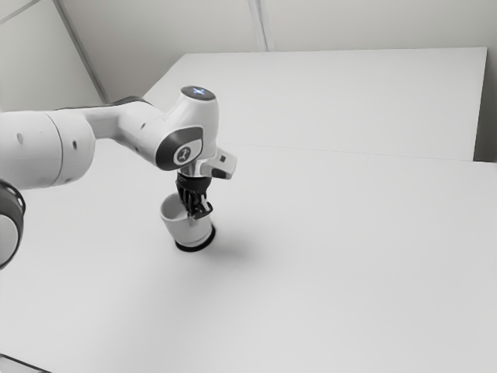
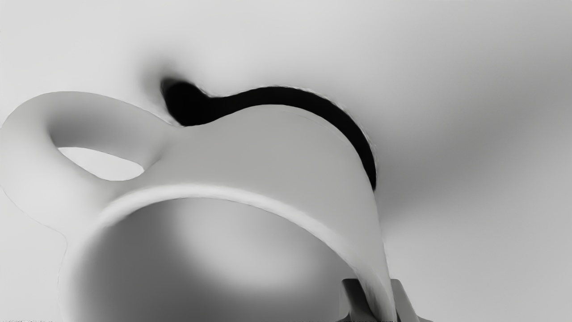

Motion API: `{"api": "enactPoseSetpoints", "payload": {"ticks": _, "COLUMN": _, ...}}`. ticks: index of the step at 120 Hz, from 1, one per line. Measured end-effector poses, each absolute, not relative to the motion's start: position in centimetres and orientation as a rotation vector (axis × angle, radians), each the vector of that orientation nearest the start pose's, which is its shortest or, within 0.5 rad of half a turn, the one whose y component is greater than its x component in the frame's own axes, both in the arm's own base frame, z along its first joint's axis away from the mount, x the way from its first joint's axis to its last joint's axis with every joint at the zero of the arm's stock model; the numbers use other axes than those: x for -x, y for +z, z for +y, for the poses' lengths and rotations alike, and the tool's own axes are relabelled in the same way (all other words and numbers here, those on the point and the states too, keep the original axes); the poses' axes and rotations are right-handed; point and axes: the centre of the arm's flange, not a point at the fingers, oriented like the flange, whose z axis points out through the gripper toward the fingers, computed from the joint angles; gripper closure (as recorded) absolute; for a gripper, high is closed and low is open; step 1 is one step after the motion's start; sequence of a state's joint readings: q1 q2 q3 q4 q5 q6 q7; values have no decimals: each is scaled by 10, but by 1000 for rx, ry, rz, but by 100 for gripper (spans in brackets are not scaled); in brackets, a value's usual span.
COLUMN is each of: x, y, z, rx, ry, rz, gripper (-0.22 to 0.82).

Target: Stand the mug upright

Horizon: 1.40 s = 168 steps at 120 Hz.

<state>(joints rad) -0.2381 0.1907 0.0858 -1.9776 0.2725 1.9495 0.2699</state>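
Evidently, the claw [image 1: 199,212] pinches the mug [image 1: 182,230] by its wall, one fingertip [image 2: 355,295] inside.

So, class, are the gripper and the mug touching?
Touching. The wrist view shows the gripper closed on the wall of the mug, one finger inside, one outside.

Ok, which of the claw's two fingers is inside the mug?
The darker finger, the one nearer the handle: it sits within the rim of the mug, while the paler finger is outside, with the wall between them.
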Motion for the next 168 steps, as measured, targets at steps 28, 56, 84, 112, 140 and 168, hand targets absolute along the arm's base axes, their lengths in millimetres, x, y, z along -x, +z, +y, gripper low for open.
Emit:
{"api": "enactPoseSetpoints", "payload": {"ticks": 28, "x": -565, "y": 359, "z": -69, "rx": 2794, "ry": 328, "rz": 723, "gripper": 64}}
{"api": "enactPoseSetpoints", "payload": {"ticks": 56, "x": -563, "y": 393, "z": -66, "rx": 2852, "ry": 238, "rz": 656, "gripper": 27}}
{"api": "enactPoseSetpoints", "payload": {"ticks": 84, "x": -590, "y": 473, "z": -67, "rx": 2929, "ry": 8, "rz": 576, "gripper": 11}}
{"api": "enactPoseSetpoints", "payload": {"ticks": 112, "x": -611, "y": 552, "z": -58, "rx": 2979, "ry": -103, "rz": 516, "gripper": 5}}
{"api": "enactPoseSetpoints", "payload": {"ticks": 140, "x": -600, "y": 573, "z": -27, "rx": 3079, "ry": -69, "rz": 423, "gripper": 3}}
{"api": "enactPoseSetpoints", "payload": {"ticks": 168, "x": -598, "y": 571, "z": -21, "rx": 3145, "ry": -8, "rz": 391, "gripper": 2}}
